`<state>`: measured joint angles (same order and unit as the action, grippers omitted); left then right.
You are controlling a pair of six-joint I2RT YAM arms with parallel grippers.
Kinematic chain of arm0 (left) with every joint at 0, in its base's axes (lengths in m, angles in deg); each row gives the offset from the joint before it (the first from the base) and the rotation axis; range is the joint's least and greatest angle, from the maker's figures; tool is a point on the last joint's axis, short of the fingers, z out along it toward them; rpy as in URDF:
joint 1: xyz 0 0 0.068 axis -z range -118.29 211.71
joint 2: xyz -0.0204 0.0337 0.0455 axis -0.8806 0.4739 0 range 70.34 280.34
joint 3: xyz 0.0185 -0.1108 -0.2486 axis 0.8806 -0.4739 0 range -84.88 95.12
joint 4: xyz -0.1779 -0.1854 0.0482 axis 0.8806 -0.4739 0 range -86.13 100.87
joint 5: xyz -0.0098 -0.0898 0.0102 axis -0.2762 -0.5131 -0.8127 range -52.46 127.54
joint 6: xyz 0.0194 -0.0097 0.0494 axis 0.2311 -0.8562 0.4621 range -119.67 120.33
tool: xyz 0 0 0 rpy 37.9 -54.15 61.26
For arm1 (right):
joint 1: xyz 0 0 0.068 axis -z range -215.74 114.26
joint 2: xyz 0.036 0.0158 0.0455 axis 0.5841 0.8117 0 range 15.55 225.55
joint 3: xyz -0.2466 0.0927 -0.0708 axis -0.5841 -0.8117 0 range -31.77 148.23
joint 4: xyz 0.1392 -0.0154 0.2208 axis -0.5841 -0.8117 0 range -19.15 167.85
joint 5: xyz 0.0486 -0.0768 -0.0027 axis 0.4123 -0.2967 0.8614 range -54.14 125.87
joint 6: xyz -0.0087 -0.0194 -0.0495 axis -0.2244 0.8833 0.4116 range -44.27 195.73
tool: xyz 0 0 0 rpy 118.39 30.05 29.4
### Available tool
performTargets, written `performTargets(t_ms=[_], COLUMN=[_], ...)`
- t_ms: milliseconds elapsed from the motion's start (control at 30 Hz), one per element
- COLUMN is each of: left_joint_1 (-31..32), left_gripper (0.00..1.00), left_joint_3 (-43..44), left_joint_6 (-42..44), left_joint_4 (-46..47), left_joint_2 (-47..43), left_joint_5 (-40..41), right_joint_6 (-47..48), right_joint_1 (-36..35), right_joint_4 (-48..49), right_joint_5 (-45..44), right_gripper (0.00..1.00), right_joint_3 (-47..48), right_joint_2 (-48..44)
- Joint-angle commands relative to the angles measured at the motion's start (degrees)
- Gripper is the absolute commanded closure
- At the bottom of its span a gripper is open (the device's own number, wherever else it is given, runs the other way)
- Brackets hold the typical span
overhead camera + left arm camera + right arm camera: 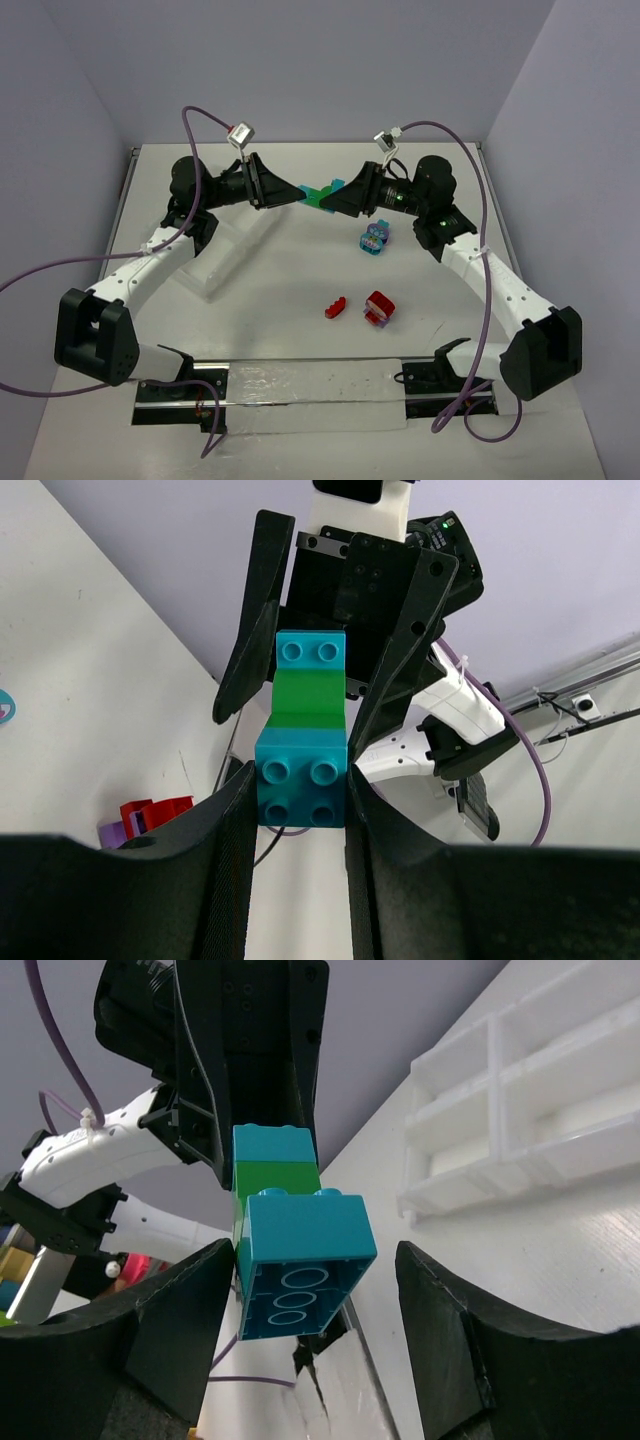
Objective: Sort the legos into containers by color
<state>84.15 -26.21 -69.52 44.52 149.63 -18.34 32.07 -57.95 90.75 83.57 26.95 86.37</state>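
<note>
A teal-green-teal lego cluster (322, 190) hangs in the air between my two grippers at the back middle. My left gripper (298, 190) is shut on its near teal brick (300, 780), with both pads pressed on the brick's sides. My right gripper (334, 199) is open around the other teal end (300, 1260). Its left finger is close to the brick and there is a wide gap on the right. The white organizer tray (228, 258) lies under my left arm and also shows in the right wrist view (530, 1130). No brick shows in the compartments I can see.
On the table lie a purple-and-teal cluster (375, 238), a small red brick (335, 307) and a red cluster (379, 308). The red bricks (155, 815) also show in the left wrist view. A foil-like strip (310, 390) runs along the near edge.
</note>
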Motion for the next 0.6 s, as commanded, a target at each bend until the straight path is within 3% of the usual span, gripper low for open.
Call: performTargets(t_ms=[0, 233, 433, 567], left_joint_1=[0.06, 0.14, 0.06, 0.06], left_gripper=[1.0, 1.0, 1.0, 1.0], left_joint_3=[0.31, 0.13, -0.3, -0.5], left_joint_6=[0.31, 2.13, 3.26, 3.32], left_joint_4=[3.55, 1.77, 0.83, 0.8], left_joint_2=[-0.01, 0.14, 0.23, 0.18], left_joint_5=[-0.66, -0.71, -0.48, -0.46], right_joint_6=[-0.91, -2.22, -2.88, -2.92], right_joint_1=[-1.14, -2.12, -2.2, -2.46], right_joint_4=[3.98, 5.3, 5.25, 5.39], right_joint_5=[1.23, 1.19, 1.01, 0.65], right_gripper=[0.29, 0.35, 0.29, 0.34], right_joint_3=[1.75, 2.32, 3.05, 3.42], right_joint_2=[0.88, 1.52, 2.05, 2.47])
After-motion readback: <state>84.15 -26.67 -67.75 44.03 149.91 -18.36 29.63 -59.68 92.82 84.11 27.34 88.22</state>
